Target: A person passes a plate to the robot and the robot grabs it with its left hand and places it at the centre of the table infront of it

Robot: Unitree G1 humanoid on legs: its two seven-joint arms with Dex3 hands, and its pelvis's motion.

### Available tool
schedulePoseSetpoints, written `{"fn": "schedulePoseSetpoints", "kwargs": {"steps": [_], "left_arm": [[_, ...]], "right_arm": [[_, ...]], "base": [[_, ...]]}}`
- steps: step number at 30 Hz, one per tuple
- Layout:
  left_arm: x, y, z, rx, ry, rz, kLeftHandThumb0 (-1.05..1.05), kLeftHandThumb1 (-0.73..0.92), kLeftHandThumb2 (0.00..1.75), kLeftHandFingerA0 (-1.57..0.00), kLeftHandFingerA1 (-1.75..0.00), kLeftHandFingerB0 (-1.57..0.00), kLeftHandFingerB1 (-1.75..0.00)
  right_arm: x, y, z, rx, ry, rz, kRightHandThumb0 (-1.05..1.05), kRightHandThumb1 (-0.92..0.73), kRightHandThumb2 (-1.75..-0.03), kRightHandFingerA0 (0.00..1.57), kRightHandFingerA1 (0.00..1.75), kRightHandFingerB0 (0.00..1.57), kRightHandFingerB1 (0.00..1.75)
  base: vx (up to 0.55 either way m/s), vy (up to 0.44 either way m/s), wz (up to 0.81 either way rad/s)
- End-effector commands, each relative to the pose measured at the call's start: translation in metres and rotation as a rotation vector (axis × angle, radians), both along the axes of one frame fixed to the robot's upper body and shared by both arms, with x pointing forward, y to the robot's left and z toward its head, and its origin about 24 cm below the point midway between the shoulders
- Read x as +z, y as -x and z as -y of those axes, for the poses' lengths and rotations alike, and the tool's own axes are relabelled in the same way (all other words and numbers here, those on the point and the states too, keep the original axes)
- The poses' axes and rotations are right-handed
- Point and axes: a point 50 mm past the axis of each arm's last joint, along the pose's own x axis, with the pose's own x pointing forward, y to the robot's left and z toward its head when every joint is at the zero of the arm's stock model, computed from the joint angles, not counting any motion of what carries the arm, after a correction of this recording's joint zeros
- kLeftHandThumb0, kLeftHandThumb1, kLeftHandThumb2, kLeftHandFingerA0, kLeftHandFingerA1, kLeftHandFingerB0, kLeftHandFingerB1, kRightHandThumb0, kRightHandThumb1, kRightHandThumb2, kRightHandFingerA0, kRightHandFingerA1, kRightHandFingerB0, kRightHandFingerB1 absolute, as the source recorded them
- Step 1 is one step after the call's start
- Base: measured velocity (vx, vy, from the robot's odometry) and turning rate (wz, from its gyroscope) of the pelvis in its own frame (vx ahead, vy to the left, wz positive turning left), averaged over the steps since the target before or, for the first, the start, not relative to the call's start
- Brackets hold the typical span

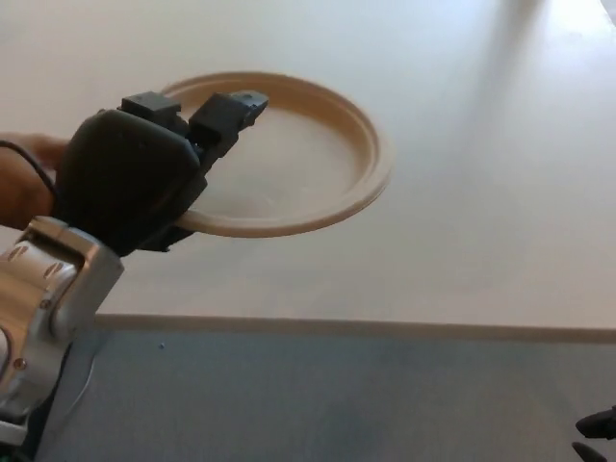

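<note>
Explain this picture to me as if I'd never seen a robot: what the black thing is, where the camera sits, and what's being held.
The camera sits on a humanoid robot's head, looking down. The black shape is its left hand, on a silver forearm; its fingers are curled over the rim of a tan plate, gripping it. At the far left edge a person's hand shows behind the robot's hand, where the plate was passed. The plate appears to be held above the pale table. Bottom right, black tips of the right hand just show.

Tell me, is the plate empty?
Empty. The plate shows only its bare inside; the left hand has fingers curled over its rim.
</note>
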Motion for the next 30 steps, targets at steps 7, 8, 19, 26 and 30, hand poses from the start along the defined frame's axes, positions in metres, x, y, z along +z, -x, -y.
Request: {"fn": "schedulePoseSetpoints", "kwargs": {"steps": [7, 8, 19, 26, 30], "left_arm": [[-0.006, 0.000, 0.005, -0.074, -0.017, 0.148, -0.24, 0.57, 0.60, -0.98, -1.55, -0.83, -0.55], [-0.007, 0.001, 0.005, -0.077, -0.018, 0.150, -0.22, 0.55, 0.59, -0.99, -1.52, -0.82, -0.54], [-0.002, -0.001, 0.006, -0.102, 0.026, 0.162, -0.23, 0.57, 0.59, -0.97, -1.53, -0.81, -0.61], [0.002, -0.010, 0.010, -0.104, 0.036, 0.164, -0.24, 0.57, 0.59, -0.96, -1.48, -0.82, -0.55], [-0.008, -0.026, 0.013, -0.069, 0.001, 0.095, -0.27, 0.59, 0.59, -0.96, -1.49, -0.81, -0.53]], "right_arm": [[0.004, -0.002, 0.006, -0.007, 0.014, 0.005, -0.75, -0.78, -0.63, 0.55, 0.75, 0.41, 0.53], [0.004, -0.002, 0.006, -0.007, 0.017, 0.003, -0.75, -0.78, -0.63, 0.63, 0.82, 0.44, 0.54], [0.010, -0.010, 0.005, 0.001, 0.017, 0.017, -0.74, -0.78, -0.62, 0.52, 0.67, 0.45, 0.53], [0.013, -0.015, 0.005, 0.008, 0.022, 0.031, -0.75, -0.78, -0.64, 0.60, 0.74, 0.48, 0.54], [0.014, -0.015, 0.005, 0.004, 0.025, 0.032, -0.77, -0.77, -0.63, 0.63, 0.80, 0.47, 0.55]], "base": [[0.00, 0.000, 0.00], [0.00, 0.000, 0.00], [0.00, 0.000, 0.00], [0.00, 0.000, 0.00], [0.00, 0.000, 0.00]]}}
